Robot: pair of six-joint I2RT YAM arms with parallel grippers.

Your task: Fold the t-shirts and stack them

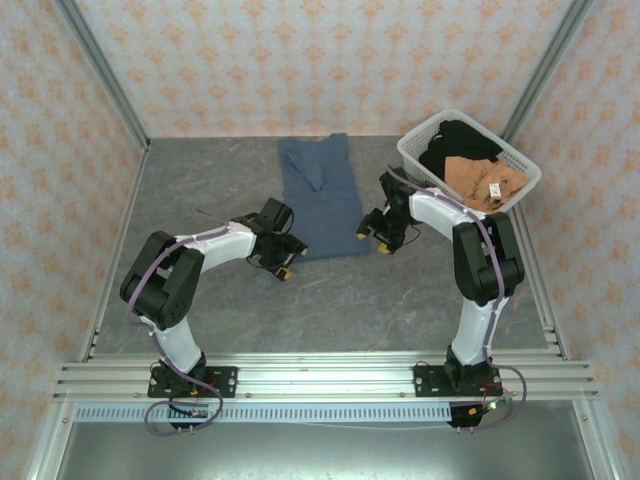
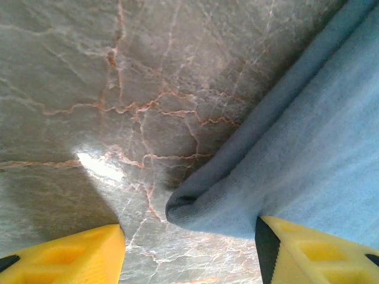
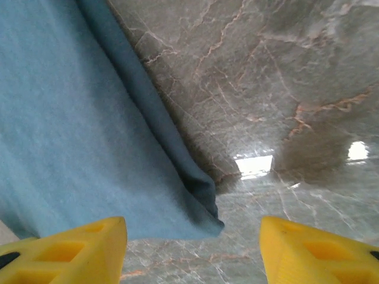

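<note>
Left of the basket (image 1: 512, 150), blue tee (image 1: 318, 195) lies part-folded in a long strip, left tool (image 1: 285, 257) and right tool (image 1: 374, 240) wide and empty over its corners; inside the basket tan tee (image 1: 470, 178) and black tee (image 1: 460, 140) wait, nothing stacked.

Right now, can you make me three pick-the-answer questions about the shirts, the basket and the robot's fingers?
1. Where is the blue t-shirt?
A draped over an arm
B flat on the table
C pinned to the wall

2. What colours are the shirts in the basket?
A red and green
B white and pink
C black and tan-brown

3. The left fingers and right fingers are:
A open
B shut tight on nothing
C shut on a sock

Answers:
1 B, it lies spread on the grey top.
2 C, a black t-shirt and a tan-brown t-shirt sit inside.
3 A, each yellow pair stands wide apart at a shirt corner.
</note>
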